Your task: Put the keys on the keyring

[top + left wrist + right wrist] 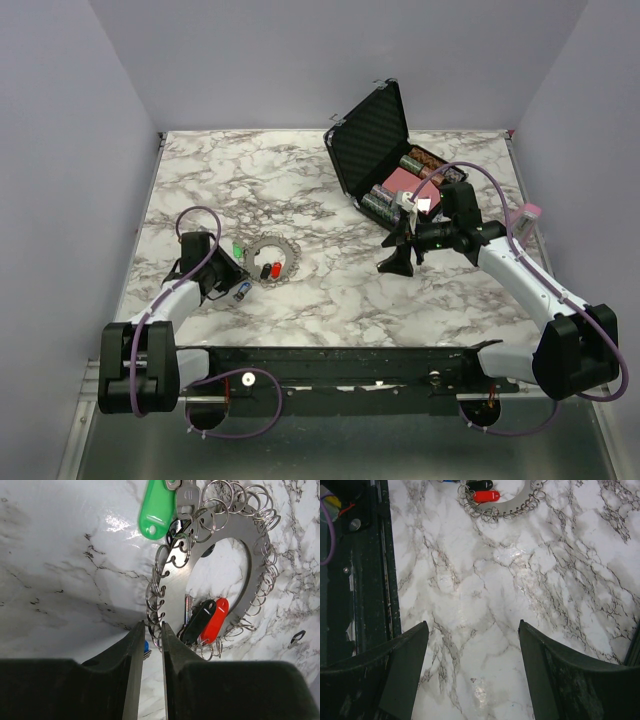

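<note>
The left end effector (152, 626) was found with its fingers drawn close, only a thin slit of desk (60, 570) showing between them. Whether a wire loop was nipped at the tips could not be told. The tips were set at the near edge of the keyring (172, 600), which was seen as a flat silver ring-shaped plate fringed all round with small linked wire rings. It lay flat on the desk, left of centre.

The keys (215, 622) were seen inside the plate's opening, just ahead and to the right of those tips. One was black-headed and one red-headed, and they were laid side by side and touching. Their long axes were slanted, with the lower ends turned toward the fingers; the blades were lost among the rings. A silver key (188, 500) was seen at the far end of the plate beside a green tag (156, 507). A small blue piece (146, 647) was glimpsed against the left finger.

The right end effector (398, 255) was held spread wide above bare desk, well apart from the keyring and near a black case (372, 135). The left arm was judged far the nearer.
</note>
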